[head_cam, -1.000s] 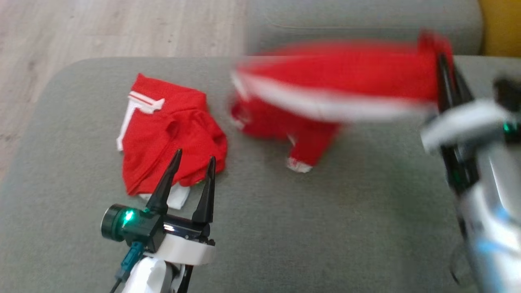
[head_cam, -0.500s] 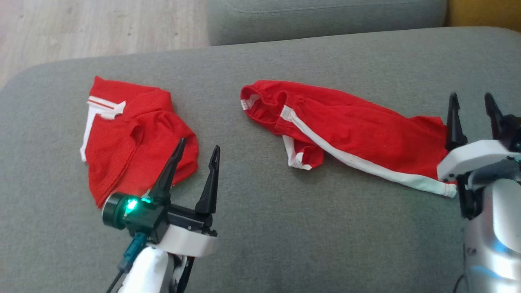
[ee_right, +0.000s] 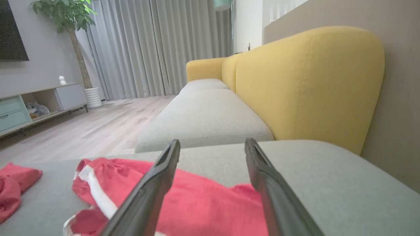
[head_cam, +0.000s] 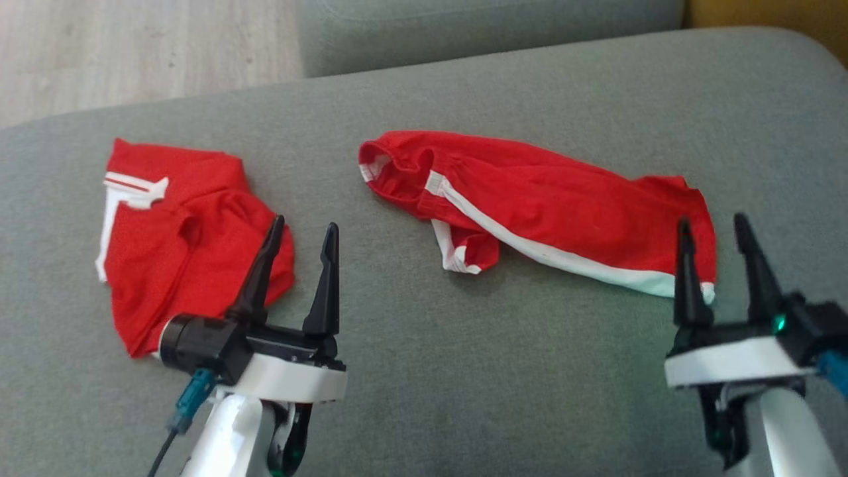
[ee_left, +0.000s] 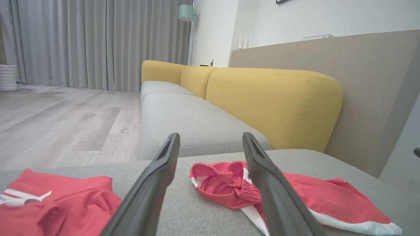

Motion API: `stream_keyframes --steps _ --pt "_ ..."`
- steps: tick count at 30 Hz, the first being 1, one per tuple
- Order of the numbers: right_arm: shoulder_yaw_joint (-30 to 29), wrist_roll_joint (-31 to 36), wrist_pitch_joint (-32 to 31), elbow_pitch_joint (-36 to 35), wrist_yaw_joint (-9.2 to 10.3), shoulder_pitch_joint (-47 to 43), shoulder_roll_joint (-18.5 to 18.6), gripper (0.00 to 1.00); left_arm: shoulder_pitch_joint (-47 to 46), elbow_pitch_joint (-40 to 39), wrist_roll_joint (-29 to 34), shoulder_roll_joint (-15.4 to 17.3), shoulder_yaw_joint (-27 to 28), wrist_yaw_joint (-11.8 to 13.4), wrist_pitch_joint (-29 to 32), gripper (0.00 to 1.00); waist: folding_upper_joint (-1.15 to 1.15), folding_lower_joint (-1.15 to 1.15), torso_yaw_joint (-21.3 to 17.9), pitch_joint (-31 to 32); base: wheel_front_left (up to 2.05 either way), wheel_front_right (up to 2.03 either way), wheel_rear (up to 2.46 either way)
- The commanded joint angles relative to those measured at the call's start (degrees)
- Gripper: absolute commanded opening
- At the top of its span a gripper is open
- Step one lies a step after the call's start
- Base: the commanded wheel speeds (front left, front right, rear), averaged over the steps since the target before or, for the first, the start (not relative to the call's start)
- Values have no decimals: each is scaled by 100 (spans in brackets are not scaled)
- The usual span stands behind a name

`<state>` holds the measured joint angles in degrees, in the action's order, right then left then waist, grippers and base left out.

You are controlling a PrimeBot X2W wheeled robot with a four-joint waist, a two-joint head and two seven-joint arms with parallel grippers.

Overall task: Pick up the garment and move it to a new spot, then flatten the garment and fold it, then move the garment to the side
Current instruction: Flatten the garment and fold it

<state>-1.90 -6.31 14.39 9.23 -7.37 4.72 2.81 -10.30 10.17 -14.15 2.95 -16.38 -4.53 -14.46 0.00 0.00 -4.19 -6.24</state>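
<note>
Red fabric shorts with white side stripe (head_cam: 563,205) lie stretched mid-right on grey sofa cushion (head_cam: 464,371). Right tool (head_cam: 710,220) wide, empty, at their right end; left tool (head_cam: 305,222) wide, empty, by crumpled red garment (head_cam: 179,245)

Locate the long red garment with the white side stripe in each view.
Head view: long red garment right of centre, lying stretched out.
Left wrist view: long red garment at lower right.
Right wrist view: long red garment along the bottom, left to centre.
Shared landmark: crumpled red garment at its left.
</note>
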Motion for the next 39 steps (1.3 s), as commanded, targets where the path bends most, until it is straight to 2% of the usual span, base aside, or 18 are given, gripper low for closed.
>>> stream_keyframes --steps 1,7,11,19,27,36,37,38,39 --pt "153 -55 58 -228 -12 204 9 100 -277 -154 -14 2 212 23 -53 100 0 0 -43 -48 0 0 0" --pt "255 -198 60 -366 -12 136 8 100 -478 26 -16 -3 145 -29 -53 100 0 0 -190 -250 0 0 0" --pt "187 -252 60 -426 -12 250 8 100 -896 427 108 95 -80 -129 79 100 0 0 -296 -466 0 0 0" --pt "150 -365 61 -379 -12 332 8 100 -2135 1375 55 314 -722 -275 1233 100 0 0 -499 -869 0 0 0" --pt "181 -459 61 -366 -12 439 7 100 -2757 1718 -657 458 -1282 -293 1787 100 0 0 -667 -1103 0 0 0" --pt "199 -486 61 -358 -12 496 7 100 -3007 1999 -1323 513 -1350 -295 1972 100 0 0 -799 -1193 0 0 0" --pt "197 -487 61 -351 -12 496 7 100 -3017 2007 -1387 518 -1391 -295 1981 91 0 0 -811 -1195 0 0 0" --pt "189 -488 61 -341 -12 491 7 100 -3029 1998 -1440 533 -1440 -295 1969 4 0 0 -819 -1196 0 0 0" --pt "180 -483 61 -324 -12 486 7 100 -3039 1985 -1484 552 -1484 -295 1938 0 0 0 -825 -1197 0 0 0"
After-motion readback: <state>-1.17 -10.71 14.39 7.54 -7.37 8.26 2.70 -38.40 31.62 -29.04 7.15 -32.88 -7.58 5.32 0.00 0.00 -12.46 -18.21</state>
